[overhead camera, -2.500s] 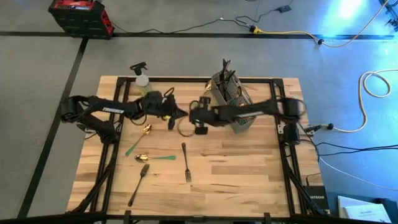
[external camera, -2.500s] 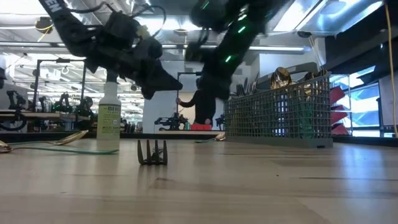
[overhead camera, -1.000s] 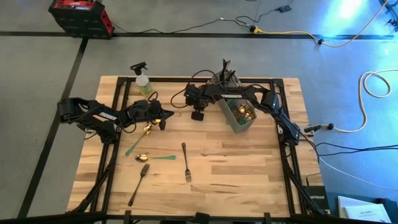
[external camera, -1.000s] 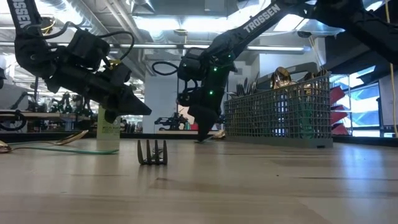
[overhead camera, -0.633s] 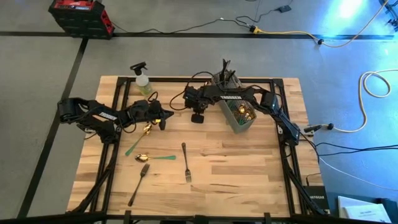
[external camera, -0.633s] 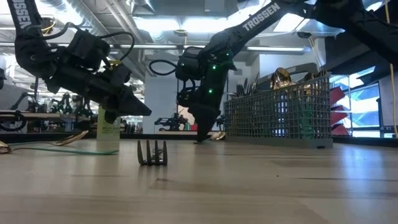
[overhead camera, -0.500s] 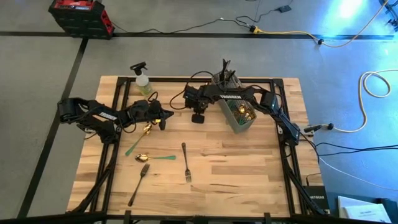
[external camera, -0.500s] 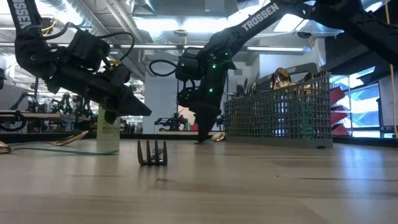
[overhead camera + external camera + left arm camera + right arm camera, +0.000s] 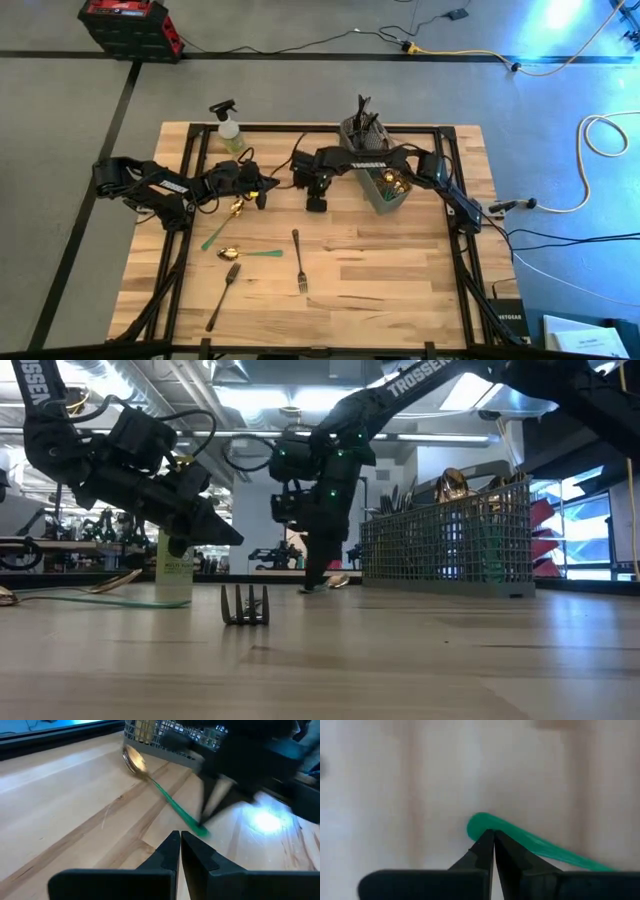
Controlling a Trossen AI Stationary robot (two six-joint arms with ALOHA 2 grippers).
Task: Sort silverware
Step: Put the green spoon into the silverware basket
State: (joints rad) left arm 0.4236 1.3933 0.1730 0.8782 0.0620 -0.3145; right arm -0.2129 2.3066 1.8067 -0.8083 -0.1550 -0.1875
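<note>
A pale wooden tabletop [image 9: 380,270] is carrying scattered silverware and a grey wire-mesh caddy [image 9: 378,165] standing near its far edge, already holding several gold and dark pieces.

The right pincer [image 9: 315,203] is reaching across to the tabletop's middle, just beside the caddy, pointing down with its fingers clenched together. In the right wrist view its tips [image 9: 493,836] are sitting right at the rounded end of a green-handled gold spoon [image 9: 160,790]; whether they are actually touching it is hard to tell. That spoon is lying flat with its gold bowl toward the caddy.

The left pincer [image 9: 262,190] is hovering above the tabletop's left part, also clenched and grasping nothing.

Below it are lying two more green-handled gold spoons [image 9: 222,225], a dark fork [image 9: 224,294] and, nearer the middle, a second dark fork [image 9: 298,260]. A clear spray bottle with a black trigger [image 9: 228,127] is standing at the far left corner.
</note>
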